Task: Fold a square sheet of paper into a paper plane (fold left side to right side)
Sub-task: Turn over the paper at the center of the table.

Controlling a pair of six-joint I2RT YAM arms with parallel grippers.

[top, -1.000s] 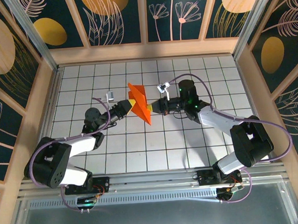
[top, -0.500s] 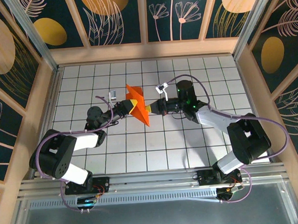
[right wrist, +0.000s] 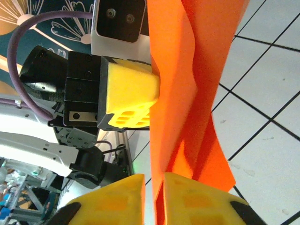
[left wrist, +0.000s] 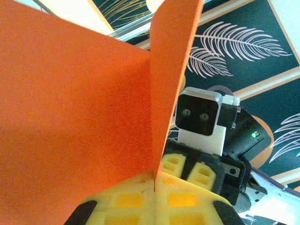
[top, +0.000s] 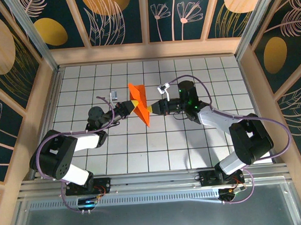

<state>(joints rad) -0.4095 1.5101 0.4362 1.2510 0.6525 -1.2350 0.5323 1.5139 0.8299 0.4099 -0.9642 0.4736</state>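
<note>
From above, the square sheet of paper (top: 140, 104), already a creased wedge, hung off the tabletop (top: 192, 140) between the left hand (top: 133, 104) and the right hand (top: 149, 109). To fold well from here, one pinch should stay firm on the crease while the other shifts, with the edges kept matched.

At the left wrist, the left hand (left wrist: 154, 185) was clamped tight on the paper's (left wrist: 75, 117) fold line.

At the right wrist, the right hand (right wrist: 153, 192) stood narrowly parted, with the paper's (right wrist: 187, 93) edge running through the gap and a sliver of daylight beside one finger.
</note>
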